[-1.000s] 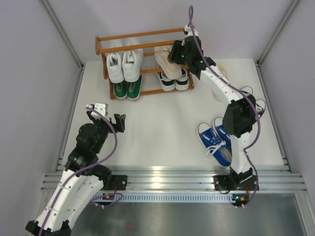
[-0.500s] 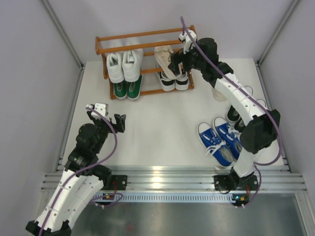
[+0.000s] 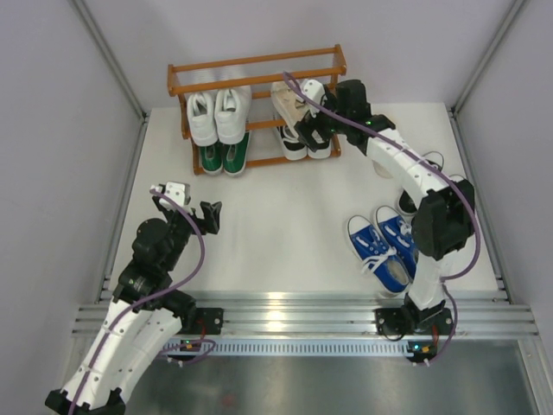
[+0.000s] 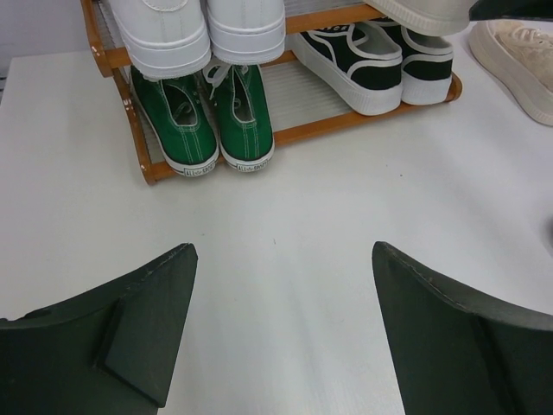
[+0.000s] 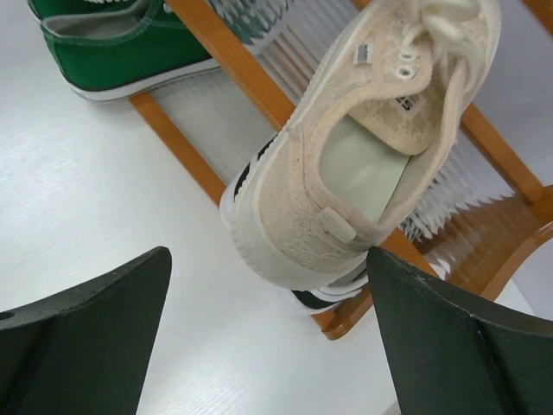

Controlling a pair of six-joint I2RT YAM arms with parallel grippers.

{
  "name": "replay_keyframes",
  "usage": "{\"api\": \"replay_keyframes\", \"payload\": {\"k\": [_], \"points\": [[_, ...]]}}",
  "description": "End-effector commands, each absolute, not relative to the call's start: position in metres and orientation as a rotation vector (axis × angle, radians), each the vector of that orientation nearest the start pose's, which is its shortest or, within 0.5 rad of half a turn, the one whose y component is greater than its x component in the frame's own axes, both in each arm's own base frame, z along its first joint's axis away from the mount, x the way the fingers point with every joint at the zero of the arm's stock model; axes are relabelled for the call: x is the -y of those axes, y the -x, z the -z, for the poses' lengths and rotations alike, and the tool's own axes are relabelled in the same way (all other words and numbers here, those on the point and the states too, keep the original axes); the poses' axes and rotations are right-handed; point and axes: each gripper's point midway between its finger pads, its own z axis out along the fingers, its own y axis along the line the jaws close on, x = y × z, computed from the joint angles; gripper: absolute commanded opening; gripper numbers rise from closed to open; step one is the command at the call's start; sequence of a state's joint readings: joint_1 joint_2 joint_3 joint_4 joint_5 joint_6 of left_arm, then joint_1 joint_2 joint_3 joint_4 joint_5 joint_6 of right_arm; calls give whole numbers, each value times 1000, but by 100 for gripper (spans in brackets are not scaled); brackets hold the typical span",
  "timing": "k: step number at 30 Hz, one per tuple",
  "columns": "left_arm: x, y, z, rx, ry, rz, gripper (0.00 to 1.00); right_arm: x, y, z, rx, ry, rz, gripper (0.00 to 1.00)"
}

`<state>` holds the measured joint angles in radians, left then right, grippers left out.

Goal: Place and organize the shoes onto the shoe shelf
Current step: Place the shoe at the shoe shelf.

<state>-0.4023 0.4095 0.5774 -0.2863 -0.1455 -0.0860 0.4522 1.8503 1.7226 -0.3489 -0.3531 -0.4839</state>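
The shoe shelf (image 3: 256, 62) stands at the bench's (image 3: 285, 199) far edge. The right arm (image 3: 406, 169) stretches to the shelf's right end, with the right end effector (image 5: 268, 285) spread wide behind a beige shoe (image 5: 371, 147) on the upper tier, apparently not touching it. The left arm (image 3: 151, 259) sits folded near the bench's left edge, the left end effector (image 4: 281, 259) apart.

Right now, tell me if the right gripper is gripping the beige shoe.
No, the right gripper stands open and clear of the beige shoe, which lies on the shelf.

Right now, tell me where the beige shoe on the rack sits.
Top view: the beige shoe lies on the upper tier of the shoe shelf, right side, above the black-and-white pair, heel toward the open right hand.
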Motion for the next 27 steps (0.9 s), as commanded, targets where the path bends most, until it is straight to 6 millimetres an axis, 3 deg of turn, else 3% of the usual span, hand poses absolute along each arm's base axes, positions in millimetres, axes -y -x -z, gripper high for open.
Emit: {"api": "replay_keyframes", "payload": {"k": [1, 9, 10, 15, 20, 24, 27], "points": [[81, -239, -256, -1654, -169, 264, 87, -272, -495, -269, -1645, 1082, -275, 94], [82, -239, -256, -1654, -171, 267, 87, -279, -519, -260, -1690, 979, -291, 88], [82, -239, -256, -1654, -169, 267, 88, -281, -523, -265, -1682, 963, -295, 83], [81, -240, -254, -1660, -169, 262, 87, -287, -533, -256, -1729, 894, -339, 62], [81, -240, -254, -1662, -166, 258, 87, -289, -537, -256, -1756, 820, -366, 51], [81, -241, -253, -1665, -166, 254, 88, -288, -539, -261, -1810, 650, -432, 29], [80, -241, -253, -1666, -166, 253, 87, -291, -539, -263, -1822, 605, -457, 30]]}}
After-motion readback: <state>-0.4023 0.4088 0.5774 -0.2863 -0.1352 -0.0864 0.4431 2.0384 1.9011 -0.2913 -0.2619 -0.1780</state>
